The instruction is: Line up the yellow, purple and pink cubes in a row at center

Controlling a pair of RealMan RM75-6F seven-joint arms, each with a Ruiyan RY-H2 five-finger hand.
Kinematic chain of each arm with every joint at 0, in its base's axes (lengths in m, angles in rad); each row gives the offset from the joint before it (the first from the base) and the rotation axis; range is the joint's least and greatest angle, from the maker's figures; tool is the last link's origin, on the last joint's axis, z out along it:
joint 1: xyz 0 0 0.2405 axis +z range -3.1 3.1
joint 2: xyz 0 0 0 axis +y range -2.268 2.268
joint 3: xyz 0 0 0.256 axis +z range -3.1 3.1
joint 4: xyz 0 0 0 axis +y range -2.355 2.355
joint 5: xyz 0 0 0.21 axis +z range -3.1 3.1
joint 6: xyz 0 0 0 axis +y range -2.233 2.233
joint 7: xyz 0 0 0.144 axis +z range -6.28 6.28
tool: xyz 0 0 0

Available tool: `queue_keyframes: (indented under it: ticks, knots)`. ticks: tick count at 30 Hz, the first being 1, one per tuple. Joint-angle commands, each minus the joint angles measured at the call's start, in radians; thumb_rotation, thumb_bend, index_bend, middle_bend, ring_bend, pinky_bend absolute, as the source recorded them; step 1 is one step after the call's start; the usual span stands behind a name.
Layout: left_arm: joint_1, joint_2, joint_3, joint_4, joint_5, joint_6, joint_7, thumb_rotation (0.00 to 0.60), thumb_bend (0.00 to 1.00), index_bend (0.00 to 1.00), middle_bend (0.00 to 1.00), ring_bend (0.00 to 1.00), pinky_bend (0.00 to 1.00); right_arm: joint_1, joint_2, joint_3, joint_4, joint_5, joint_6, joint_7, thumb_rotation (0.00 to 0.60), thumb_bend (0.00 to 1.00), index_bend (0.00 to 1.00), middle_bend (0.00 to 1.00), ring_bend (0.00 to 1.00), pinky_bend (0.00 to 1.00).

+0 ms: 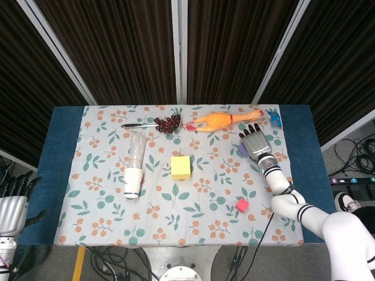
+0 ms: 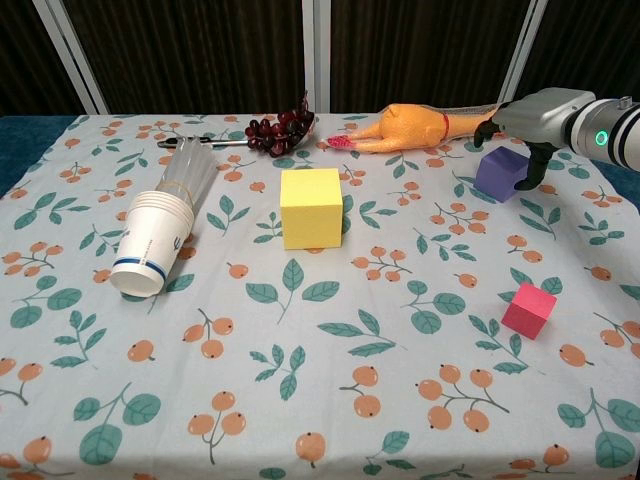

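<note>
In the head view the right hand [image 1: 256,142] covered nearly all of the purple cube [image 1: 242,149], leaving only a sliver at its left side, and whether the fingers [image 2: 527,177] actually touched the cube could not be told from either view. The left hand [image 1: 12,202] sat cut off at the lower left edge of the head view, beside the surface [image 1: 64,175]. The small blue object [image 1: 274,119] near the far right corner was too small to identify.

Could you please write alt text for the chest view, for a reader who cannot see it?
The robot's right hand reaches over a purple cube at the far right of a floral tablecloth. A yellow cube sits near center, a pink cube nearer right, stacked paper cups lie left, a rubber chicken behind.
</note>
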Motion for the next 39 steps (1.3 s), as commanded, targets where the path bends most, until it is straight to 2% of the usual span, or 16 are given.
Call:
queue_keyframes:
  ticks: [1, 6, 9, 12, 14, 19, 25, 31, 39]
  knots:
    - [-0.001, 0.000, 0.000, 0.000, 0.001, -0.001, 0.001, 0.600, 0.20, 0.23, 0.16, 0.10, 0.10, -0.008, -0.008, 0.006, 0.015, -0.014, 0.005, 0.011, 0.600, 0.16, 0.28, 0.16, 0.00, 0.00]
    - [0.001, -0.001, 0.001, -0.001, 0.000, 0.001, 0.001, 0.600, 0.20, 0.23, 0.16, 0.10, 0.10, -0.021, -0.009, 0.019, 0.023, -0.026, 0.017, 0.020, 0.600, 0.18, 0.38, 0.18, 0.00, 0.00]
    - [0.003, -0.001, 0.001, 0.001, 0.002, 0.004, -0.001, 0.600, 0.20, 0.23, 0.16, 0.10, 0.10, -0.037, 0.012, 0.034, -0.019, -0.028, 0.052, 0.024, 0.600, 0.18, 0.45, 0.19, 0.00, 0.00]
    - [0.003, -0.001, 0.001, 0.002, 0.003, 0.004, -0.004, 0.600, 0.20, 0.23, 0.16, 0.10, 0.10, -0.061, 0.061, 0.052, -0.121, -0.016, 0.106, 0.012, 0.600, 0.18, 0.51, 0.21, 0.00, 0.00]
    - [0.002, -0.002, 0.001, 0.005, 0.004, 0.004, -0.007, 0.600, 0.20, 0.23, 0.16, 0.10, 0.10, -0.079, 0.108, 0.068, -0.226, 0.013, 0.145, -0.008, 0.600, 0.18, 0.55, 0.22, 0.00, 0.00]
    - [-0.001, -0.005, 0.000, 0.012, 0.012, 0.006, -0.014, 0.600, 0.20, 0.23, 0.16, 0.10, 0.10, -0.103, 0.198, 0.098, -0.477, 0.133, 0.219, -0.090, 0.600, 0.18, 0.57, 0.23, 0.00, 0.00]
    - [-0.003, -0.007, -0.001, 0.022, 0.022, 0.013, -0.029, 0.600, 0.20, 0.23, 0.16, 0.10, 0.10, -0.089, 0.201, 0.116, -0.636, 0.260, 0.292, -0.172, 0.600, 0.18, 0.61, 0.26, 0.03, 0.00]
    - [-0.005, -0.009, 0.000, 0.028, 0.029, 0.013, -0.036, 0.600, 0.20, 0.23, 0.16, 0.10, 0.10, -0.056, 0.141, 0.137, -0.671, 0.348, 0.335, -0.211, 0.600, 0.19, 0.62, 0.27, 0.04, 0.00]
    - [-0.003, -0.011, 0.003, 0.033, 0.032, 0.014, -0.045, 0.600, 0.20, 0.23, 0.16, 0.10, 0.10, 0.013, 0.053, 0.166, -0.646, 0.435, 0.354, -0.264, 0.600, 0.19, 0.62, 0.27, 0.04, 0.00]
